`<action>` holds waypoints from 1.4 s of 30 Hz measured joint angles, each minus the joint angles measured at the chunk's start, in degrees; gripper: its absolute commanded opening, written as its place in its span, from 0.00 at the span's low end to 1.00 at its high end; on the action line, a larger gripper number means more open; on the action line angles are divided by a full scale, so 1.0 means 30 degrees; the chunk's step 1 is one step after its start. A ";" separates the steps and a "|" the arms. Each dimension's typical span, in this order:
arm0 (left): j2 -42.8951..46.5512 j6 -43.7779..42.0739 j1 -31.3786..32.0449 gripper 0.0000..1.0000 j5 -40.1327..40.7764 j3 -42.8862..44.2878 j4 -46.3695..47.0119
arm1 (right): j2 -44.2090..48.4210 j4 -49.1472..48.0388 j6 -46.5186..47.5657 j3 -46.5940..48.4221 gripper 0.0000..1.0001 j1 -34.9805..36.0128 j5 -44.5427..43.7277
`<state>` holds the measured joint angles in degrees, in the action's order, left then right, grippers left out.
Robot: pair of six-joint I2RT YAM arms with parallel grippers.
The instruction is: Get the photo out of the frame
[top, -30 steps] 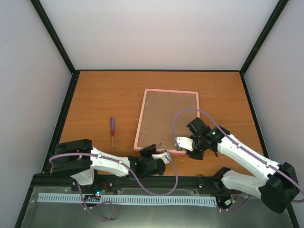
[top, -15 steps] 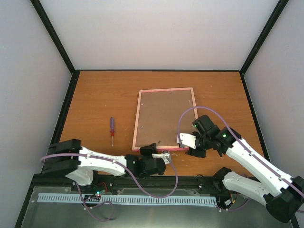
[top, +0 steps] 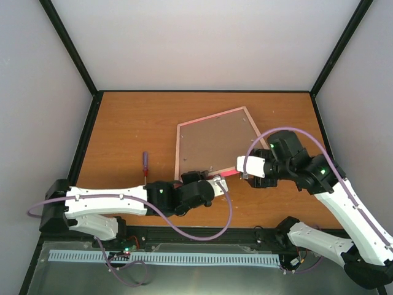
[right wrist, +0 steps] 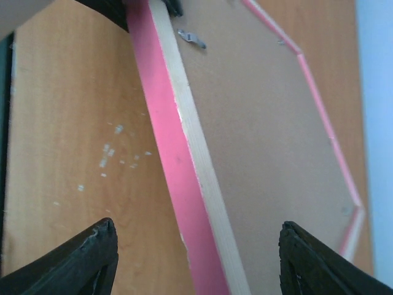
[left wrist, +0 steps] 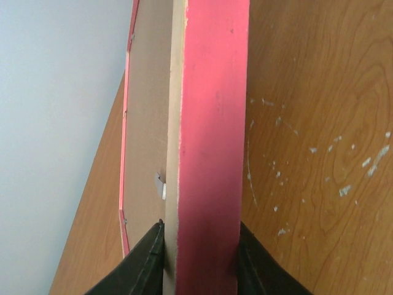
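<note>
The left fingers are pinching the near rail of the pink frame, which is tilting off the counter at its middle, brown back showing. The right fingers are hanging spread astride that rail toward 3 o'clock, and a screwdriver is lying at the frame's 9 o'clock.

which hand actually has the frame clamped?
The left hand: its fingers pinch the frame on both faces. The right hand is wide open, fingers clear of it.
</note>
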<state>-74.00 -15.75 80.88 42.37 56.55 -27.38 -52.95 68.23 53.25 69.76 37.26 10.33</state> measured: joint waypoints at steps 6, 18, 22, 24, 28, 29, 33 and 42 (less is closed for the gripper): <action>-0.1078 -0.0117 -0.0233 0.09 -0.0590 0.2208 -0.0692 | 0.0372 0.0328 0.2652 0.0729 0.66 0.0000 -0.2841; -0.2681 -0.0714 -0.0262 0.08 -0.1333 0.3585 -0.1188 | 0.1967 0.0321 0.5960 -0.0787 0.53 0.0124 -0.7198; -0.2397 -0.0758 -0.0306 0.08 -0.1588 0.3585 -0.1173 | 0.2288 0.0313 0.6477 -0.1348 0.52 0.0131 -0.7730; -0.2178 -0.0758 -0.0321 0.08 -0.1683 0.3585 -0.1166 | 0.2339 0.0211 0.6674 -0.1676 0.49 0.0131 -0.7890; -0.1749 -0.1042 -0.0335 0.08 -0.1880 0.3585 -0.1166 | 0.2412 -0.0503 0.7111 -0.2390 0.48 0.0131 -0.8320; -0.1690 -0.1071 -0.0335 0.08 -0.1923 0.3585 -0.1166 | 0.2419 -0.0692 0.7206 -0.2535 0.49 0.0138 -0.8415; -0.1443 -0.1166 -0.0335 0.08 -0.2346 0.3577 -0.1151 | 0.2492 -0.1545 0.7541 -0.3038 0.51 0.0240 -0.8816; -0.0838 -0.1581 -0.0372 0.37 -0.3169 0.3555 -0.0918 | 0.2616 -0.2703 0.7832 -0.3177 0.11 0.0342 -0.8735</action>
<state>-76.51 -20.49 79.77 32.86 67.22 -30.13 -45.10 60.12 76.75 60.23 38.28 -15.88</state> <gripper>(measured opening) 0.240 0.216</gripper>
